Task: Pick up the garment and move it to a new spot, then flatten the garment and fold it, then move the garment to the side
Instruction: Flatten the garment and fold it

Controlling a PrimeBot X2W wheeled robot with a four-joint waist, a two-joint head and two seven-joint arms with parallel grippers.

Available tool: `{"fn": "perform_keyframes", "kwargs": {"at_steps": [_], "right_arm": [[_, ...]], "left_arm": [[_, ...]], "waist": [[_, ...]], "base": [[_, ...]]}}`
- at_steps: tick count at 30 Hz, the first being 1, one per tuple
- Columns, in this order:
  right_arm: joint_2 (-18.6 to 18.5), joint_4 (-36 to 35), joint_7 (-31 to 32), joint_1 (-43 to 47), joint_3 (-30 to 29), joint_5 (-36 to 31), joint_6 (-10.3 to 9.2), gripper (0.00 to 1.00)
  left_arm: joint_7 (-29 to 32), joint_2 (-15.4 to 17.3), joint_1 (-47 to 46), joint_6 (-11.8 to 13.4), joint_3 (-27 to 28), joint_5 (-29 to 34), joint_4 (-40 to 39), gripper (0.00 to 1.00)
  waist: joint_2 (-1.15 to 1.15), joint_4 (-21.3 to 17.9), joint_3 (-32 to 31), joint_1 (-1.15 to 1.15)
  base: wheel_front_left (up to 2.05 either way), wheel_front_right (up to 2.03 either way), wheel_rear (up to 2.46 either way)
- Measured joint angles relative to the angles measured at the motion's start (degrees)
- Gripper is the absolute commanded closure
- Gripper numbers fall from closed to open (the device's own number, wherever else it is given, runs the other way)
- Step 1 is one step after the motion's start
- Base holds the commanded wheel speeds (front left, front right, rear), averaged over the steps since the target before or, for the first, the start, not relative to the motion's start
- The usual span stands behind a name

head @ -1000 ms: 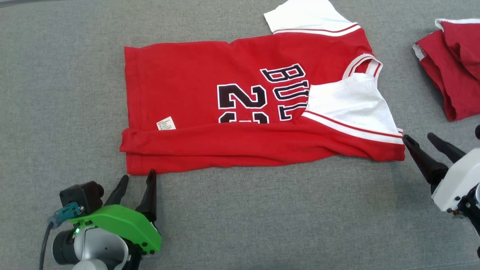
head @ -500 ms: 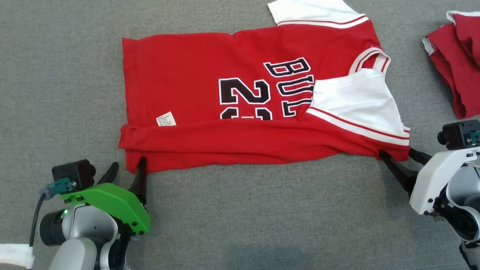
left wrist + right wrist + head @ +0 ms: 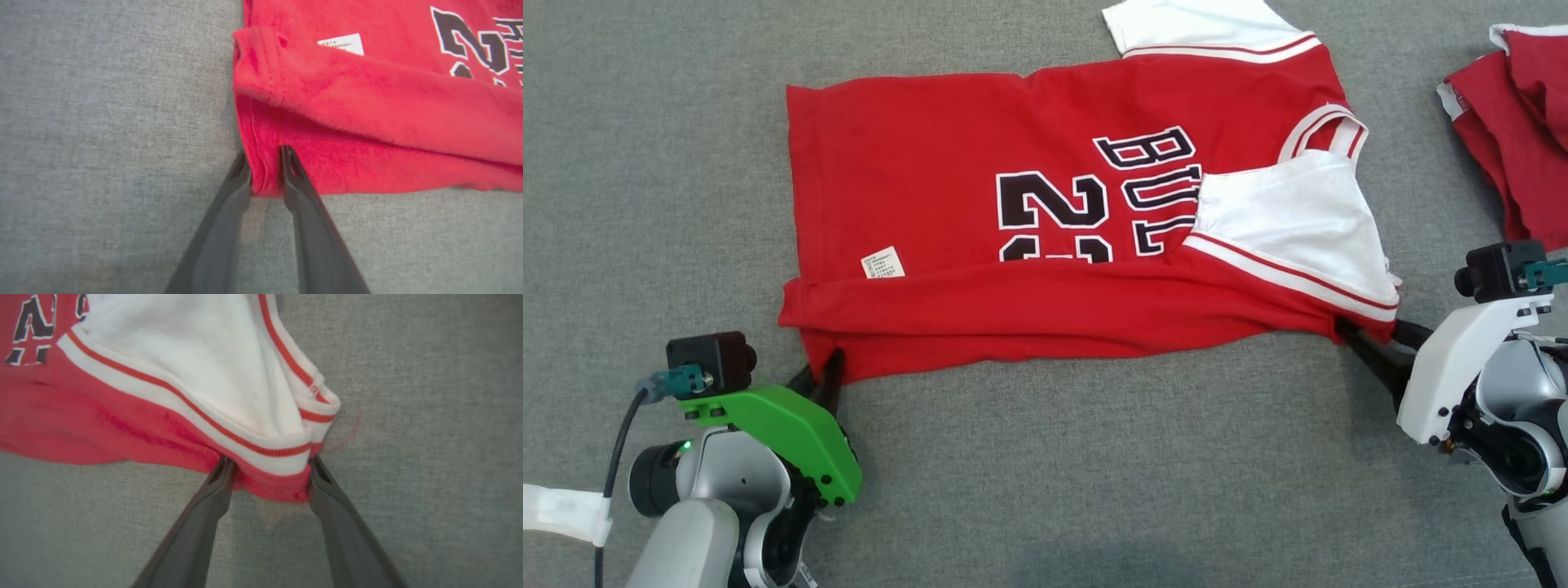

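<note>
Red jersey (image 3: 1013, 245) (white sleeves, black number) lies spread flat, its near edge folded over.

- My left gripper (image 3: 821, 366) has a bright green shell (image 3: 776, 420), black camera block (image 3: 707, 363), teal plug (image 3: 674, 382) and dark cable (image 3: 615, 457).
- My right gripper (image 3: 1372, 333) has a white shell (image 3: 1454, 367).
- Both carry long dark tapered fingers (image 3: 306, 220).

Even, diffuse overhead light covers the grey woven fabric surface (image 3: 1045, 457); you see soft, faint shadows along the near hem of the red-and-white knit jersey (image 3: 915, 188). In your wrist views the jersey's nap looks soft-focused, and the frame corners darken slightly.
</note>
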Motion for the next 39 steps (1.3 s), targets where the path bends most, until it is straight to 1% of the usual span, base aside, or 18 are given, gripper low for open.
{"fn": "perform_keyframes", "kwargs": {"at_steps": [4, 9, 13, 16, 17, 20, 23, 25, 29, 30, 31, 32, 35, 37, 39], "right_arm": [[-0.66, 0.46, 1.88, -0.29, 0.33, 3.45, 0.02, 1.00], [-3.05, -0.74, 4.98, 0.07, -2.23, 7.58, 0.02, 1.00], [-5.88, -3.41, 9.60, 2.66, -4.30, 11.28, 0.02, 1.00], [-7.47, -7.03, 13.36, 6.59, -5.55, 14.04, 0.02, 1.00], [-7.47, -7.03, 13.36, 6.59, -5.55, 14.04, 0.02, 1.00], [-8.75, -10.67, 16.35, 11.37, -7.86, 16.27, 0.02, 1.00], [-9.07, -13.89, 18.56, 15.88, -10.70, 17.58, 0.02, 1.00], [-8.67, -15.13, 19.13, 18.17, -12.02, 17.78, 0.02, 1.00], [-7.46, -14.73, 18.35, 19.75, -12.07, 14.75, 0.02, 1.00], [-7.20, -14.52, 17.68, 19.73, -11.71, 13.76, 0.03, 1.00], [-6.92, -14.27, 16.94, 19.66, -11.46, 12.90, 0.03, 0.72], [-6.67, -14.10, 16.45, 19.58, -11.21, 12.05, 0.02, 0.00], [-6.89, -14.46, 15.96, 19.51, -10.72, 10.87, 0.02, 0.00], [-8.31, -15.38, 15.89, 18.89, -11.68, 10.47, 0.02, 0.00], [-10.02, -16.83, 15.22, 16.99, -13.52, 10.26, 0.02, 0.00]], "left_arm": [[1.49, 0.70, 1.64, -0.75, 0.18, -1.64, -1.54, 1.00], [5.44, 3.47, 7.17, -1.14, 1.47, -4.81, -8.80, 1.00], [8.99, 5.09, 12.21, -0.53, 2.82, -8.22, -16.93, 1.00], [11.18, 5.75, 16.19, 0.45, 3.66, -10.37, -22.16, 1.00], [11.18, 5.75, 16.19, 0.45, 3.66, -10.37, -22.16, 1.00], [12.40, 6.35, 19.78, 1.07, 4.76, -12.35, -25.49, 1.00], [12.91, 6.83, 23.27, 1.43, 5.60, -13.96, -27.13, 1.00], [12.90, 6.89, 25.20, 1.44, 5.63, -14.43, -26.97, 1.00], [11.17, 5.90, 26.14, 1.29, 4.94, -14.06, -23.64, 1.00], [10.35, 5.55, 26.06, 1.32, 4.85, -13.34, -22.83, 0.80], [9.79, 5.26, 25.92, 1.33, 4.68, -12.77, -22.07, 0.41], [9.56, 4.98, 25.86, 1.33, 4.25, -12.58, -21.62, 0.00], [9.06, 4.71, 25.74, 1.10, 3.65, -11.92, -20.38, 0.00], [8.48, 5.44, 25.65, 1.13, 4.08, -11.01, -20.56, 0.00], [7.39, 6.78, 24.88, 1.81, 5.52, -8.72, -21.60, 0.00]], "waist": [[0.00, 0.01, -1.05, 0.00], [0.00, -0.03, -2.55, 0.00], [0.00, 0.16, -3.40, 0.00], [0.00, 0.62, -3.59, 0.00], [0.00, 0.62, -3.59, 0.00], [0.00, 1.03, -3.51, 0.00], [0.00, 1.29, -3.21, 0.00], [0.00, 1.35, -2.93, 0.00], [0.00, 1.37, -2.21, 0.00], [0.00, 1.40, -2.08, 0.00], [0.00, 1.44, -1.98, 0.00], [0.00, 1.50, -1.94, 0.00], [0.00, 1.73, -1.92, 0.00], [0.00, 1.94, -1.76, 0.00], [0.00, 2.13, -1.34, 0.00]], "base": [[0.00, 0.00, 0.00], [0.00, 0.00, 0.00], [0.00, 0.00, 0.00], [0.00, 0.00, 0.00], [0.00, 0.00, 0.00], [0.00, 0.00, 0.00], [0.00, 0.00, 0.00], [0.00, 0.00, 0.00], [0.00, 0.00, 0.00], [0.00, 0.00, 0.00], [0.00, 0.00, 0.00], [0.00, 0.00, 0.00], [0.00, 0.00, 0.00], [0.00, 0.00, 0.00], [0.00, 0.00, 0.00]]}}
